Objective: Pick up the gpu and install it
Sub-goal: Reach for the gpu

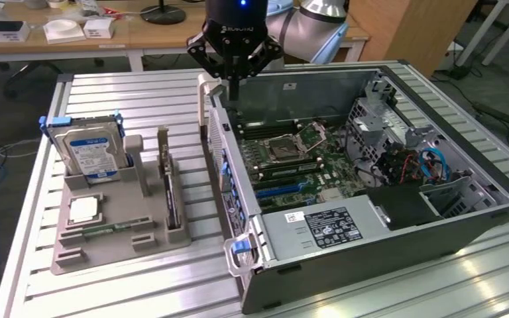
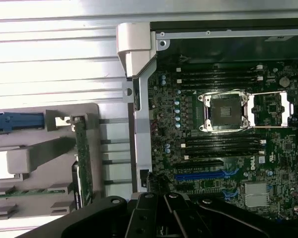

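Note:
The gpu (image 1: 168, 191) is a thin green card standing on edge in a slot of the grey holder (image 1: 104, 245), at the exterior view's left of the open computer case (image 1: 466, 218). In the wrist view the gpu (image 2: 82, 158) shows as a narrow green strip with a silver end. My gripper (image 1: 233, 87) hangs over the far left corner of the case, above the case wall and well apart from the gpu. Its fingers are shut and hold nothing. The wrist view has the gripper (image 2: 164, 215) over the case edge near the blue slot (image 2: 203, 175).
A silver hard drive (image 1: 91, 149) with a blue label stands at the far end of the holder; a processor chip (image 1: 84, 209) and a memory stick (image 1: 104, 228) lie nearer. Inside the case are the motherboard (image 1: 294, 156), the power supply (image 1: 325, 228) and cables (image 1: 431, 165).

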You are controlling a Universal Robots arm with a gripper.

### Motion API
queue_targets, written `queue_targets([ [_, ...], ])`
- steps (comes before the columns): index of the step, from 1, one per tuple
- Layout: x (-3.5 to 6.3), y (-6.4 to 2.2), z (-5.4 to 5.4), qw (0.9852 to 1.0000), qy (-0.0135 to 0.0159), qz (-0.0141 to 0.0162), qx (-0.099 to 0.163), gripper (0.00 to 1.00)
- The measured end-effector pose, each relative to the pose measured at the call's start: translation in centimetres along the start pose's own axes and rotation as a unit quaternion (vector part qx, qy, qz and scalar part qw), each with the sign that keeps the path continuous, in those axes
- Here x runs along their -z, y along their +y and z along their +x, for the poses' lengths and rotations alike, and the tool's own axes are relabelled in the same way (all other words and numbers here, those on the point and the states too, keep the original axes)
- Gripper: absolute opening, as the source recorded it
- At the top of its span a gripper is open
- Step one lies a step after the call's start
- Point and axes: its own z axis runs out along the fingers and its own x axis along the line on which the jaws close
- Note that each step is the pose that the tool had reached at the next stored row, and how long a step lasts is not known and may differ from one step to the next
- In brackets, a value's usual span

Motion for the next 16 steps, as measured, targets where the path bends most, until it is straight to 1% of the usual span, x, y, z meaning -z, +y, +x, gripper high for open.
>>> queue_targets([
  [11,0.0,0.0,0.06,1.0,0.0,0.0,0.0,0.13],
  [16,0.02,-0.05,0.63,1.0,0.0,0.0,0.0,0.13],
])
